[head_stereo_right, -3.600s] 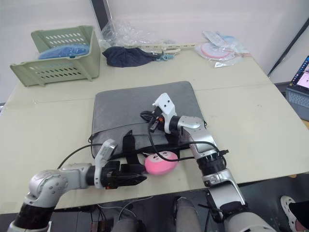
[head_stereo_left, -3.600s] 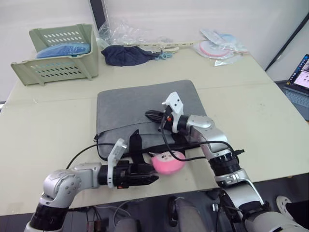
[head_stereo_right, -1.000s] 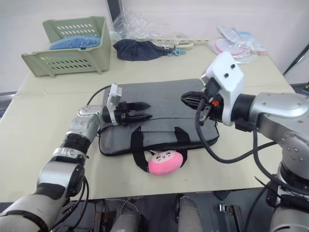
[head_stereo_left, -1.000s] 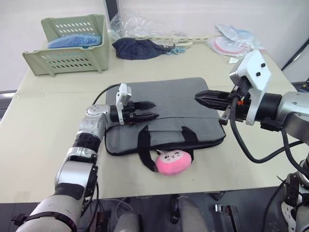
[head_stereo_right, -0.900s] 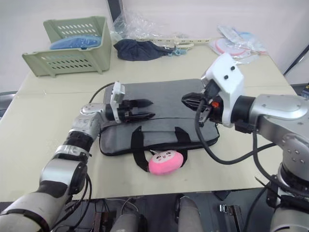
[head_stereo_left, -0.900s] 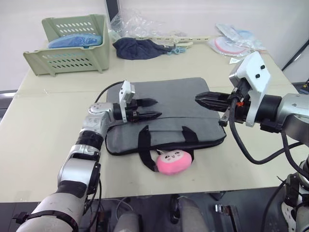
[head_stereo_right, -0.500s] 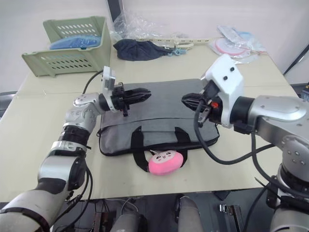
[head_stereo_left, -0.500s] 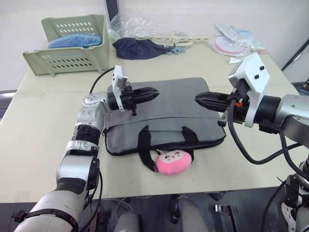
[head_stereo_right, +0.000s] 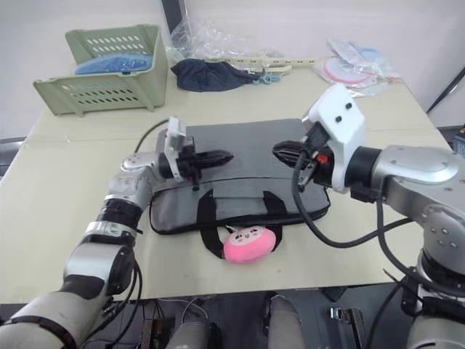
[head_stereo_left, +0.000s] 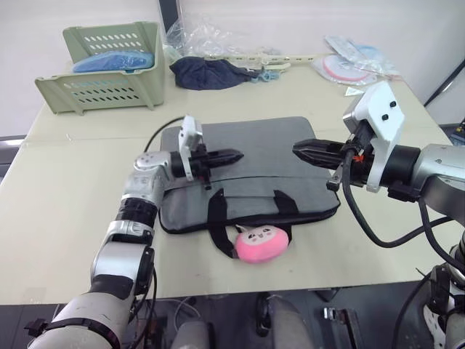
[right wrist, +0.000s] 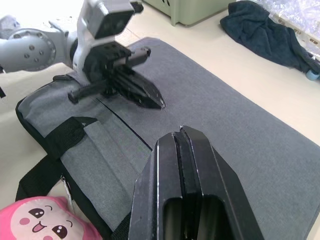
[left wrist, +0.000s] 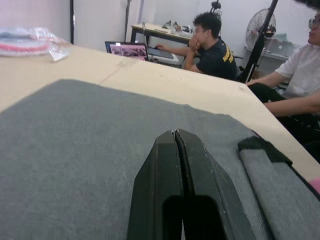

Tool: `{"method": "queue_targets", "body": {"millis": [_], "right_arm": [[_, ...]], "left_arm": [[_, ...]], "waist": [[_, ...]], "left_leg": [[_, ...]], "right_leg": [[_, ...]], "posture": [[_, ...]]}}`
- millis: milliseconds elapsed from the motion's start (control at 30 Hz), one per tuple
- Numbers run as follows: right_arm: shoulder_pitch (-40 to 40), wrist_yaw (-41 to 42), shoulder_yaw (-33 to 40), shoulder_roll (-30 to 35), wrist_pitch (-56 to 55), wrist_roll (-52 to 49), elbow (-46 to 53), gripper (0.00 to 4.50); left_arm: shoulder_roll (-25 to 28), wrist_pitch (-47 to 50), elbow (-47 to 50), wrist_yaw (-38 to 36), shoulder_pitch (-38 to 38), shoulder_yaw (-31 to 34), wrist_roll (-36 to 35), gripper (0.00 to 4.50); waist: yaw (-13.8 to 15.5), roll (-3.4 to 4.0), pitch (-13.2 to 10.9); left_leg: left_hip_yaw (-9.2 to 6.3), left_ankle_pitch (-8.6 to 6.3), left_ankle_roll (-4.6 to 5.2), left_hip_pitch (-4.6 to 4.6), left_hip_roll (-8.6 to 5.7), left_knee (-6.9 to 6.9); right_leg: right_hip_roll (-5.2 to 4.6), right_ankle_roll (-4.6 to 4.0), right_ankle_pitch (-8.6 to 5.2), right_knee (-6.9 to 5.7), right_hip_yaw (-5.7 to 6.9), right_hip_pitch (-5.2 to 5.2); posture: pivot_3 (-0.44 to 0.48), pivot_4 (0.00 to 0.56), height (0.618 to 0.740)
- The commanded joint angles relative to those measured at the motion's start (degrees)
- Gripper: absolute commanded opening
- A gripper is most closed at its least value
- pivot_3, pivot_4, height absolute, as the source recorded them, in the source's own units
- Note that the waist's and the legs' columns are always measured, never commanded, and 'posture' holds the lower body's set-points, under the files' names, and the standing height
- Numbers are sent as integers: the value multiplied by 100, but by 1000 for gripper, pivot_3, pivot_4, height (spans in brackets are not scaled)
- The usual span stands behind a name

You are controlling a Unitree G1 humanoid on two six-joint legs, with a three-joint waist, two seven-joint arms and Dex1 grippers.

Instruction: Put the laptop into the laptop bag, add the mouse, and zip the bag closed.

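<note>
With both our left tool (head_stereo_left: 234, 155) and right tool (head_stereo_left: 304, 150) pressed together and empty above it, the bag (head_stereo_left: 269, 182) lies flat on the table (head_stereo_left: 65, 189), soft and floppy, best gripped by its stiffer black handles (head_stereo_left: 216, 218).

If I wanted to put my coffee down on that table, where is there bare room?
Bare patches: the beige tabletop between the green slotted plastic basket and the flat grey fabric bag, and the right side beyond the bag. Crowded: the far edge, with a dark blue cloth and clear plastic wrappers, and the front, by the pink plush toy.
</note>
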State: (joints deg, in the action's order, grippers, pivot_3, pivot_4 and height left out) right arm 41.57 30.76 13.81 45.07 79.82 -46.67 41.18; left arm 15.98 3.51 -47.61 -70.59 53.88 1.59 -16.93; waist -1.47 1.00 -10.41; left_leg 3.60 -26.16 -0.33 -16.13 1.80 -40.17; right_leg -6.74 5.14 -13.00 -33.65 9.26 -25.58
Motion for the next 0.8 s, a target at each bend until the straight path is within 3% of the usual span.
{"method": "queue_targets", "body": {"millis": [33,300,800], "right_arm": [[-25,-58,150,174,-82,-103,158,0],[-66,-111,256,290,52,-286,224,0],[-588,-60,540,529,324,-918,510,0]], "left_arm": [[-36,-587,-619,46,198,-39,271,68],[-198,-1461,-2169,476,545,-83,794,68],[-549,-1727,-2484,297,13,-335,1260,68]], "waist": [[-3,0,0],[53,-9,11],[161,-26,139]], "left_leg": [[0,0,0,1,0,0],[0,0,5,5,-1,-12],[0,-4,15,7,-2,-22]], "right_leg": [[0,0,0,-1,0,0],[-3,-1,8,-3,-2,10],[-3,-4,17,9,-3,20]], "posture": [[0,150,740],[0,150,740],[0,150,740]]}}
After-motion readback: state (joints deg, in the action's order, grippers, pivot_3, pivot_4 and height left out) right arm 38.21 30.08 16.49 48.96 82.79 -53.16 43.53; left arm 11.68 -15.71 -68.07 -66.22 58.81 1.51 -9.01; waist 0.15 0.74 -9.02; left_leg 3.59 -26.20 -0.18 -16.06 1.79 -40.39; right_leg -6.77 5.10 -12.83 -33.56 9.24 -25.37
